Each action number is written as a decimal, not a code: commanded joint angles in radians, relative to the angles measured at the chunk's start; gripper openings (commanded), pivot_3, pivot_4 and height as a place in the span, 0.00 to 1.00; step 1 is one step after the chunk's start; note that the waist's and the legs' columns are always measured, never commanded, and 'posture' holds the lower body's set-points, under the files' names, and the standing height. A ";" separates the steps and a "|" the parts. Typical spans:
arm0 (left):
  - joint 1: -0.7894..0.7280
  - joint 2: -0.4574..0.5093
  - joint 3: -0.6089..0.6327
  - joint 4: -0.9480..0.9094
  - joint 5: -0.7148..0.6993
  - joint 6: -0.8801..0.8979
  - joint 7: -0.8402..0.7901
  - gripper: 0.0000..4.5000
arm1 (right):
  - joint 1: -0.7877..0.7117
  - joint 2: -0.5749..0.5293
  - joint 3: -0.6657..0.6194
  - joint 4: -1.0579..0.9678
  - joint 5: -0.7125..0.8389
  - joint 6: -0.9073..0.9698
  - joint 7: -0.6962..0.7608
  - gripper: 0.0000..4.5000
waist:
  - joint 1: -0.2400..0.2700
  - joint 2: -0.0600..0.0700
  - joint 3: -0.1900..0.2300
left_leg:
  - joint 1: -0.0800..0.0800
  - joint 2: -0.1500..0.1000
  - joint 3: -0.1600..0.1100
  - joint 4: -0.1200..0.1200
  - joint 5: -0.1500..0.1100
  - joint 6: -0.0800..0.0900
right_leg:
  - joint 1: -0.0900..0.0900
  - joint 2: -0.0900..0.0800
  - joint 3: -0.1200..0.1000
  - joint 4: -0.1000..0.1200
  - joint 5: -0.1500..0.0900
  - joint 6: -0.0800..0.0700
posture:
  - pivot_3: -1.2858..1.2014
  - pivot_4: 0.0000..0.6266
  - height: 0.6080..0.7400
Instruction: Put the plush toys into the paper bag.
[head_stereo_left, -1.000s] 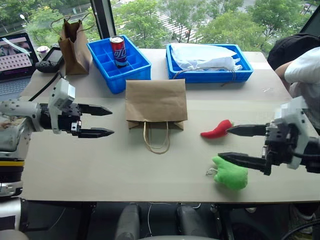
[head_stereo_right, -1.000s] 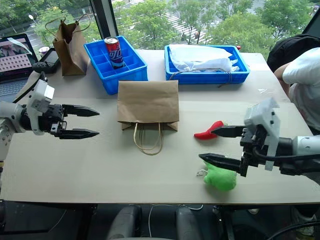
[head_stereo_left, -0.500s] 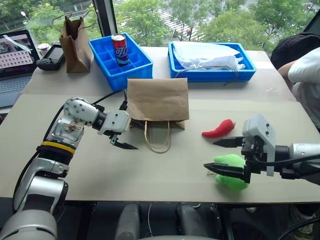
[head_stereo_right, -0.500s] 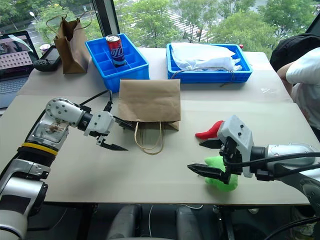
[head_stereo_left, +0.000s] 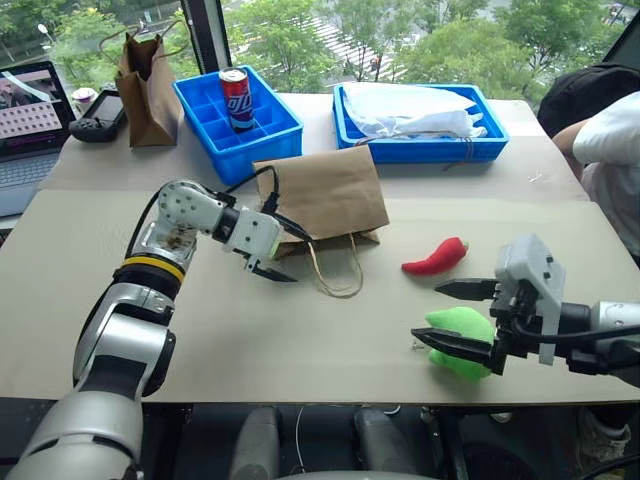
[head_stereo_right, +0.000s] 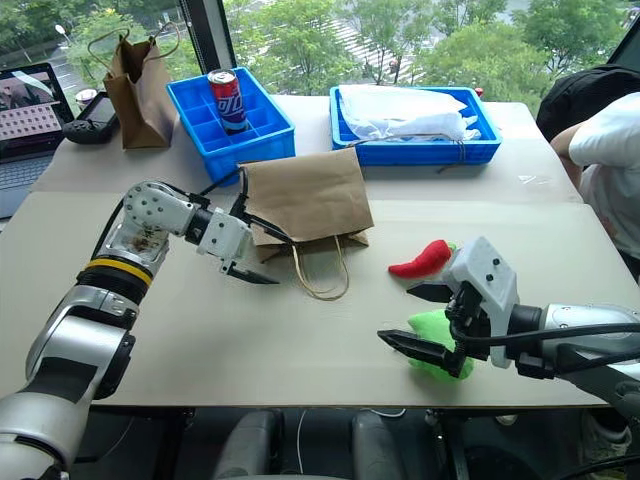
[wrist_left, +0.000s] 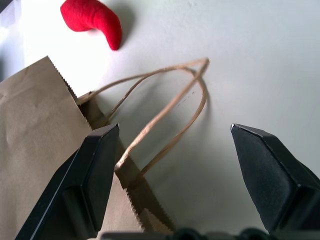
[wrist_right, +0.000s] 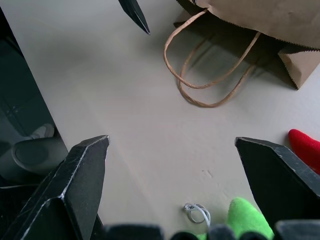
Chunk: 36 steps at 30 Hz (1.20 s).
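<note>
The paper bag lies flat at mid-table, skewed, with its loop handles toward me. My left gripper is open at the bag's mouth corner. One finger rests against the mouth edge, and the handles lie between the fingers. The red chili plush lies right of the bag. The green plush sits near the front edge. My right gripper is open above the green plush's left end.
At the back stand a blue compartment bin holding a can, a blue tray with white plastic, and a darker narrow paper bag. A laptop and a controller sit far left. A person's sleeve is at the right edge.
My left arm swung right to the bag's mouth and rolled. The bag has turned askew. My right gripper sank slightly by the green plush.
</note>
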 joint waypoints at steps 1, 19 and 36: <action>0.008 0.128 -0.064 -0.127 -0.134 0.147 -0.014 0.84 | 0.014 -0.012 -0.050 -0.018 0.007 -0.001 -0.005 1.00 | -0.007 0.000 0.000 | 0.000 0.000 0.000 0.000 0.000 0.000 | 0.000 0.000 0.000 0.000 0.000 0.000 | 0.52 0.24 0.68; -0.071 -0.155 -0.042 0.097 0.130 -0.195 0.151 0.79 | -0.012 -0.024 -0.011 0.001 -0.020 0.009 -0.042 1.00 | 0.013 0.000 0.000 | -0.001 -0.002 -0.002 0.006 0.000 0.000 | 0.002 0.000 -0.001 0.000 0.001 0.001 | 0.52 0.24 0.68; -0.021 -0.201 0.094 -0.035 -0.044 0.221 0.107 0.01 | 0.010 0.012 0.040 -0.011 0.011 0.003 -0.091 1.00 | 0.010 0.000 0.000 | -0.002 -0.002 -0.003 0.006 0.000 0.000 | 0.002 -0.001 -0.001 0.001 0.001 0.001 | 0.52 0.24 0.68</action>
